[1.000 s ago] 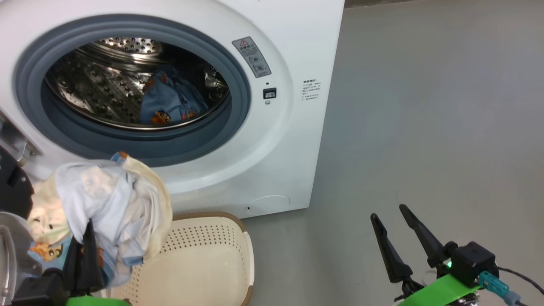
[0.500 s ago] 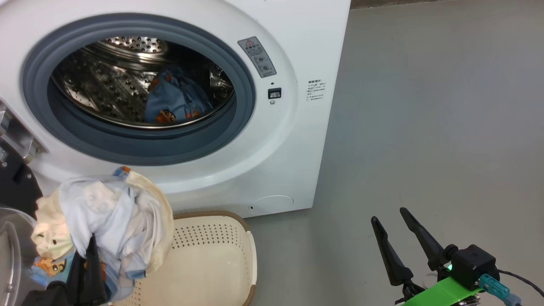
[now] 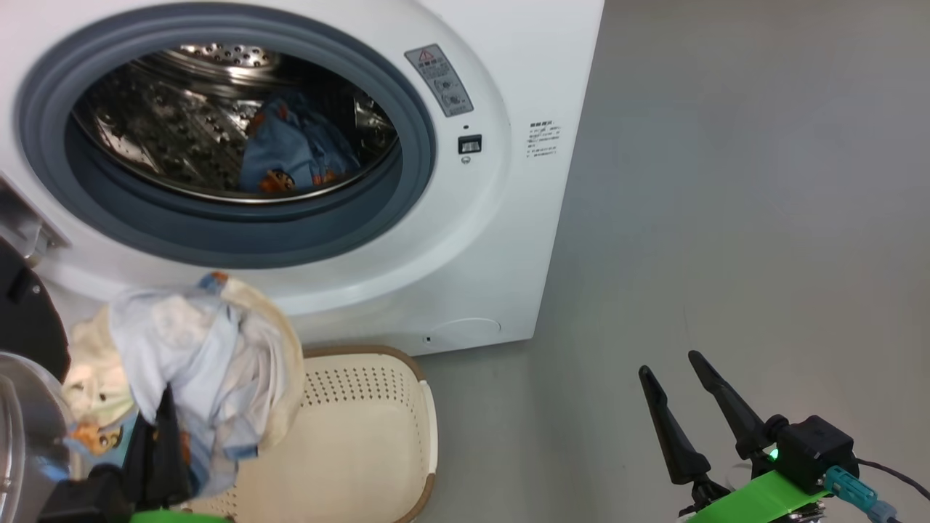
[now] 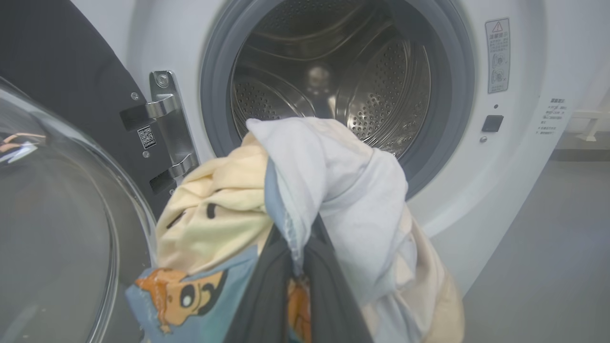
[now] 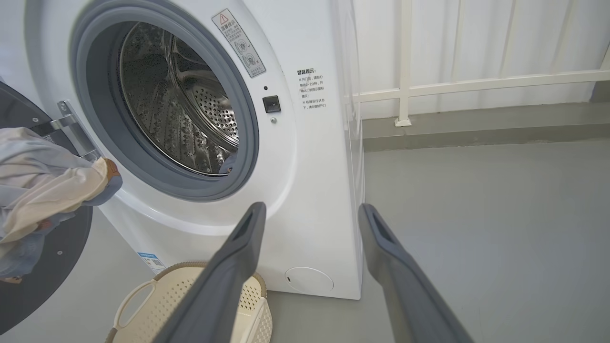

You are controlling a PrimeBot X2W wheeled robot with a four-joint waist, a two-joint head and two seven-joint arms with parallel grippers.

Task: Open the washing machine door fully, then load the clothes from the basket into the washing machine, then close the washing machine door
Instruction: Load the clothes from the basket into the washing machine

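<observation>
Clothes [image 3: 196,349]: a loose bundle of pale blue, cream and blue printed pieces, held in the air above the left side of the basket [image 3: 430,428], below and in front of the washer [image 3: 508,240] opening. One blue printed garment [image 3: 290,156] already lies in the drum [image 3: 167,138].
Left gripper [image 3: 161,428]: fingers pinched tight on the bundle from below, with cloth draped over both tips.
Right gripper [image 3: 670,367]: fingers spread wide with nothing between them, off to the right over bare floor [image 3: 726,181], well apart from the washer.
Door [image 4: 57,214]: swung out to the left on its hinge [image 4: 167,128], glass bowl just beside the bundle. The opening is unobstructed.
Basket state: on the floor against the washer's front. What shows of its inside is bare, and the part behind the bundle is hidden.
Step in hand: loading. The door looks fully open, and this load is between basket and drum.
Next move calls for: raising the bundle over the lower lip of the gasket [image 3: 414,145], then carrying it forward through the opening and well into the drum before the fingers part.
Care needed: several garments hang from one pinch, so a piece may slip off on the way. A trailing hem left across the gasket would likely foul the door. The glass bowl sits close on the left, so there is little room to swing that way.
Afterwards: if the basket proves empty, only closing the door is left.
</observation>
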